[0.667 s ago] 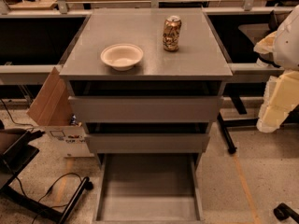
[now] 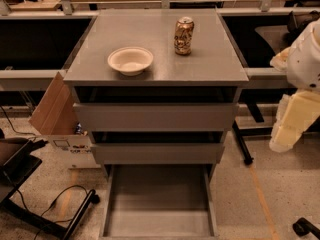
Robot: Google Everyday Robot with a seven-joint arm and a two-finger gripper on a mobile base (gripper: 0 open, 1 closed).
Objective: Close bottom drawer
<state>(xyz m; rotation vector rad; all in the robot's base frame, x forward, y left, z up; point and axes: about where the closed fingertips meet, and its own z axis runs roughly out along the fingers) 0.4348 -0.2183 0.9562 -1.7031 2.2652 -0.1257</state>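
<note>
The bottom drawer (image 2: 157,204) is the lowest of three grey drawers in the cabinet (image 2: 155,34). It is pulled far out toward me, and its shallow grey tray looks bare. Its front panel lies at the bottom edge of the view. The middle drawer (image 2: 157,153) and top drawer (image 2: 155,116) each stand a little way out. My white and cream arm (image 2: 295,114) hangs at the right edge, beside the cabinet and apart from it. My gripper is partly in view on that arm.
A cream bowl (image 2: 130,60) and a drink can (image 2: 183,35) stand on the cabinet top. A cardboard box (image 2: 55,114) leans at the cabinet's left. Black cables and a stand leg (image 2: 75,216) lie on the floor at the lower left. Tables run behind the cabinet.
</note>
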